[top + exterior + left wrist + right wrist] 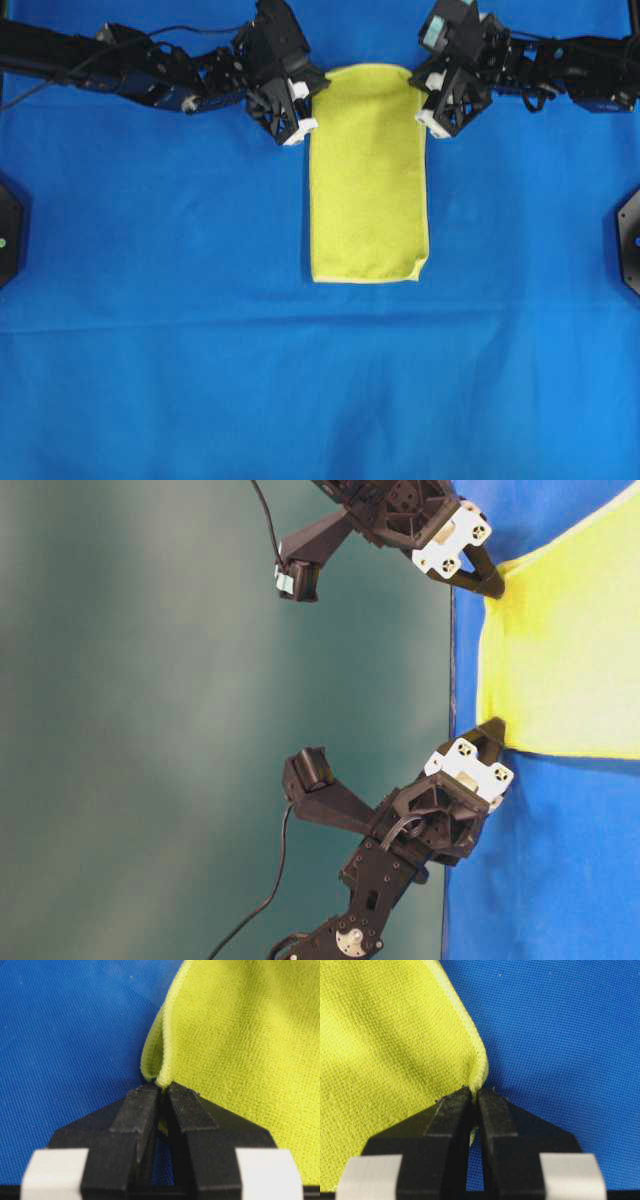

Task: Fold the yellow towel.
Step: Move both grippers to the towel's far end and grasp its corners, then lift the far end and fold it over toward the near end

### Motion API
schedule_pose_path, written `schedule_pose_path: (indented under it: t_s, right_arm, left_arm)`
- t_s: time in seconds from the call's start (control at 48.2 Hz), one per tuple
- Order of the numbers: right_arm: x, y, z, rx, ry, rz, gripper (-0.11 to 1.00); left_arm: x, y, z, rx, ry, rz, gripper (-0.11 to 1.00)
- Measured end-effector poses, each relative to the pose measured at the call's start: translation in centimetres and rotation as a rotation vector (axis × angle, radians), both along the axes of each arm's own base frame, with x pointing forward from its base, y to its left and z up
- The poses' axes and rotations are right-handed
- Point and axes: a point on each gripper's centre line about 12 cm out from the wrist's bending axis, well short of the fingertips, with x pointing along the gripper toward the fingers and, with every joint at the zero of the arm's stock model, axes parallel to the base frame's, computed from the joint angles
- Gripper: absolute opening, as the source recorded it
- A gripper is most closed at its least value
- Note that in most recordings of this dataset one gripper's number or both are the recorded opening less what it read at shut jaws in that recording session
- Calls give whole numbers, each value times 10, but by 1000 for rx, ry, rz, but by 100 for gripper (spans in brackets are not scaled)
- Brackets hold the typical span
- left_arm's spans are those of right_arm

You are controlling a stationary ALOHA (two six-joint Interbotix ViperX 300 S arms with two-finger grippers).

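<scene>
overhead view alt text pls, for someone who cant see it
Two black robot arms reach in from the top corners, the left hand and right hand each pinching a far corner of the yellow towel. The towel lies as a tall, narrow rectangle, already folded, on the blue cloth that fills the view.

A large blue cloth [180, 330] covers the whole worktop, with a faint crease across its near part; two black mounts [8, 228] flank its side edges
</scene>
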Motion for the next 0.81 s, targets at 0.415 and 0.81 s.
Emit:
schedule_pose_path:
  t_s: [0.415, 0.81]
  right_arm:
    - [-3, 2, 22, -19, -36, -14, 4]
    - [-6, -1, 44, -52, -73, -28, 4]
  left_arm:
    - [1, 9, 21, 75, 32, -41, 3]
    - [-5, 14, 45, 90, 13, -27, 3]
